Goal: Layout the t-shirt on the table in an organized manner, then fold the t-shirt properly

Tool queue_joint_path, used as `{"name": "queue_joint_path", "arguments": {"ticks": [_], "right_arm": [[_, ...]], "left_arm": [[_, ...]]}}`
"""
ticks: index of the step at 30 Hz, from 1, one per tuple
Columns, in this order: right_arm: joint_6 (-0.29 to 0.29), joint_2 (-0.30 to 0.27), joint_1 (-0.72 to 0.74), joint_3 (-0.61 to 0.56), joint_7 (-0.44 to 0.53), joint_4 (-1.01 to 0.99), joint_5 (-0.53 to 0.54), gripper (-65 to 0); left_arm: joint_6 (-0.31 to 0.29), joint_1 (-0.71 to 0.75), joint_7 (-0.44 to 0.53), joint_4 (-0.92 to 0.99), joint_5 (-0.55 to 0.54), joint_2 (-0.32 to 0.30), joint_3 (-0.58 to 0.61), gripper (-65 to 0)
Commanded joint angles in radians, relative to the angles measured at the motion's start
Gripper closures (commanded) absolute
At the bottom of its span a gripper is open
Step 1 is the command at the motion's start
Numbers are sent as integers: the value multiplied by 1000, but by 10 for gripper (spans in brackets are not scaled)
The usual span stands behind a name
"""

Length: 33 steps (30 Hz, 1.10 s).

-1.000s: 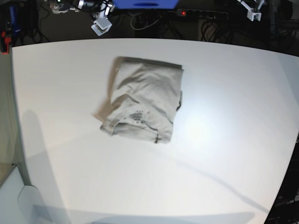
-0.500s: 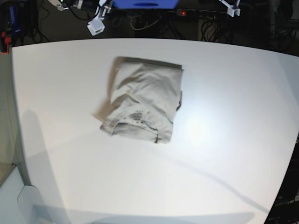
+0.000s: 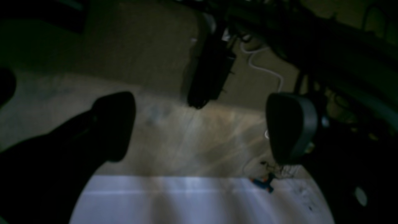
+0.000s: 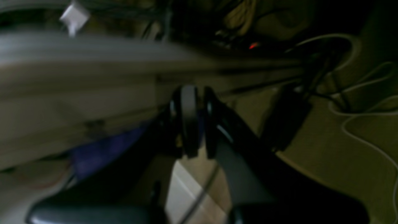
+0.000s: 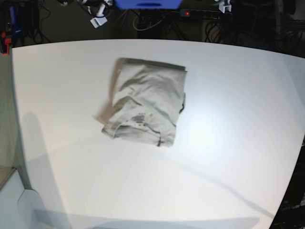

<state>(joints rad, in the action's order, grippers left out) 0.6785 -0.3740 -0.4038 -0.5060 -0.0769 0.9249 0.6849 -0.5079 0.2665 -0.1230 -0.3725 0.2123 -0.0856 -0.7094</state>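
The t-shirt (image 5: 145, 102) lies folded into a compact grey-beige rectangle left of centre on the white table (image 5: 228, 105), neck label facing up near its front edge. Both grippers are far from it, beyond the table's far edge. My right gripper (image 5: 97, 21) shows at the top left of the base view; in the right wrist view its fingers (image 4: 189, 121) are pressed together with nothing between them. Only a white tip of my left gripper (image 5: 223, 6) shows at the top right. In the left wrist view, the left gripper (image 3: 202, 127) stands wide open and empty.
Behind the table lie a power strip with a red light (image 5: 187, 13), a blue box (image 5: 147, 4) and tangled cables on the dark floor. A white cable (image 3: 264, 70) runs across the floor in the left wrist view.
Both grippers have drawn further back toward the top edge of the base view. The folded t-shirt has not moved.
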Motion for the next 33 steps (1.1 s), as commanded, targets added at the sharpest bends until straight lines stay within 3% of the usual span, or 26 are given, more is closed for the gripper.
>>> {"name": "queue_joint_path", "arguments": {"ticks": [1, 5, 10, 18, 22, 27, 30, 33], "right_arm": [[20, 10, -4, -6, -8, -39, -9, -31], [20, 51, 81, -6, 41, -240, -9, -31], [20, 96, 190, -6, 133, -481, -9, -31], [20, 142, 293, -3, 180, -660, -6, -31], [20, 172, 306, -1, 299, -742, -6, -32], [-243, 217, 303, -6, 452, -800, -8, -35], [-354, 234, 305, -6, 470, -806, -8, -35], [-426, 244, 306, -6, 470, -804, -8, -33]], "left_arm": [[10, -19, 6, -3, -3, -10, 1, -650], [10, -60, 4, 27, -3, -9, 1, -650], [10, -141, 4, 128, -3, -33, 90, -498], [12, -180, 3, 146, -3, -38, 152, -275], [12, -189, 6, 145, -3, -38, 152, -187], [12, -201, 7, 145, -3, -38, 153, -163], [12, -201, 7, 145, -3, -36, 153, -162], [12, -203, 4, 145, -3, -29, 152, -161]]}}
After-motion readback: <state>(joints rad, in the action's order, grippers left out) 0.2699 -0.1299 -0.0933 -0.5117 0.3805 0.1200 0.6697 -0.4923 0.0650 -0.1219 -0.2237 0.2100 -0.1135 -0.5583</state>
